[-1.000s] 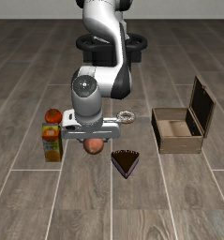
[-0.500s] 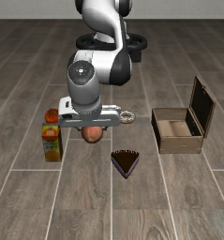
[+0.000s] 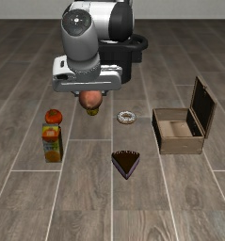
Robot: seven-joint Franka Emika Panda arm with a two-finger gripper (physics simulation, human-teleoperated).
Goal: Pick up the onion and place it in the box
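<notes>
My gripper (image 3: 91,97) hangs high above the wooden floor, left of centre in the exterior view. Its fingers are shut on the reddish-brown onion (image 3: 90,100), which shows just below the hand. The open brown box (image 3: 179,131) stands on the floor at the exterior view's right, its lid tilted back. The onion is well above the floor and to the left of the box.
An orange juice carton (image 3: 53,144) with a tomato (image 3: 54,117) behind it stands at the left. A small ring-shaped object (image 3: 127,117) lies left of the box. A dark chocolate cake wedge (image 3: 127,163) sits in front.
The arm has lifted the onion from the floor beside the carton, rising steadily and drawing back toward the robot's base.
</notes>
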